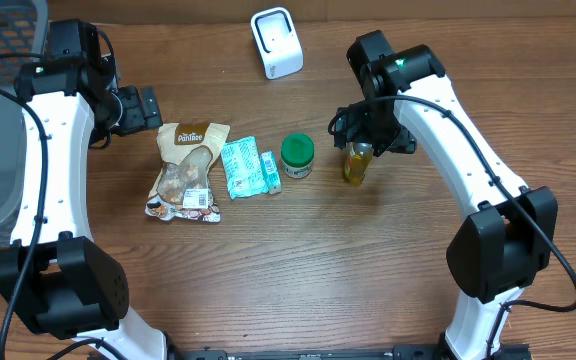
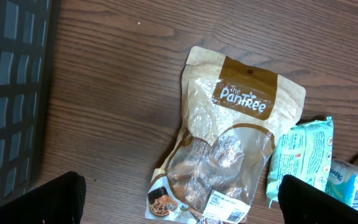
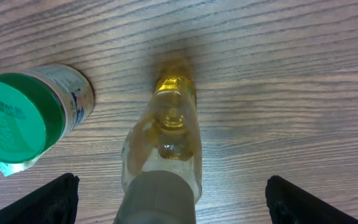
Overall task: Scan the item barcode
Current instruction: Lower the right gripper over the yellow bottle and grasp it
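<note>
Bottle [image 3: 166, 143], yellow liquid, pale cap: stood upright on wood table [image 3: 291, 62], directly btwn the fingers [image 3: 48, 202] of the right gripper [image 3: 173, 193]. Fingers are spread wide, one each side of the bottle; no contact is seen.

Jar [image 3: 17, 118], green lid, white label: placed just outside the right gripper's left-hand finger, near the bottle but apart from it.

Scanner [image 1: 276, 42], white: set at far edge of table, well apart from both sets of fingers.

Left gripper [image 2: 179, 183]: fingers spread wide, nothing btwn them except what lies below on the table.

Pouch [image 2: 229, 149], tan w/ clear window, "The PanTree": laid flat, ahead of and btwn the left fingers.

Wipes pack [image 2: 300, 155], teal: laid flat, touching pouch's edge, just ahead of the right-hand left finger.

Small pack [image 2: 352, 185], blue/white: beside wipes pack, outside that same finger.

Basket [image 2: 11, 93], dark mesh: seen outside the opposite left finger.
</note>
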`<action>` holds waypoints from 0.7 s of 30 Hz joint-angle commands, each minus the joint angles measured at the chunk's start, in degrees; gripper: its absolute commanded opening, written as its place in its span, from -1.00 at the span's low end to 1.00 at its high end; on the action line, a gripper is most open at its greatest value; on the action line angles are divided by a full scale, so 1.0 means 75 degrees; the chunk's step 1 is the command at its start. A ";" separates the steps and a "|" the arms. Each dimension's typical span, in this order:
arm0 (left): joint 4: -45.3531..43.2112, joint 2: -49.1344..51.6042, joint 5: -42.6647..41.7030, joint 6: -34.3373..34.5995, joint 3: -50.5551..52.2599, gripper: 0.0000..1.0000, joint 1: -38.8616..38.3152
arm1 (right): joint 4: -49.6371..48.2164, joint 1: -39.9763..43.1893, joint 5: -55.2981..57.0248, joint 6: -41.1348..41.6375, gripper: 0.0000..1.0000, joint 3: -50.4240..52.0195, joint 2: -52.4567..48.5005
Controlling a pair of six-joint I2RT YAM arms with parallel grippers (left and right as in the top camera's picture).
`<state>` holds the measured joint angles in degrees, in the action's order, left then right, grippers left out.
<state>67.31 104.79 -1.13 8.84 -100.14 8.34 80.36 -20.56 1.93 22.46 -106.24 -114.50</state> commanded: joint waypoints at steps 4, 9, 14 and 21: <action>-0.0009 -0.0187 -0.0026 0.0079 -0.0169 0.99 -0.0035 | -0.0090 0.0035 0.0017 0.0070 0.81 0.0312 -0.0082; -0.0009 -0.0187 -0.0026 0.0079 -0.0169 0.99 -0.0035 | -0.0516 0.0035 0.0017 0.0061 0.58 0.0519 -0.0082; -0.0006 -0.0187 -0.0026 0.0079 -0.0169 0.99 -0.0035 | -0.0527 0.0035 0.0017 0.0061 0.31 0.0519 -0.0082; -0.0009 -0.0187 -0.0026 0.0079 -0.0169 0.99 -0.0035 | -0.0525 0.0035 0.0015 0.0064 0.00 0.0519 -0.0082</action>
<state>67.31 104.79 -1.13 8.84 -100.14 8.34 76.51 -20.56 1.80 22.68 -102.59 -114.91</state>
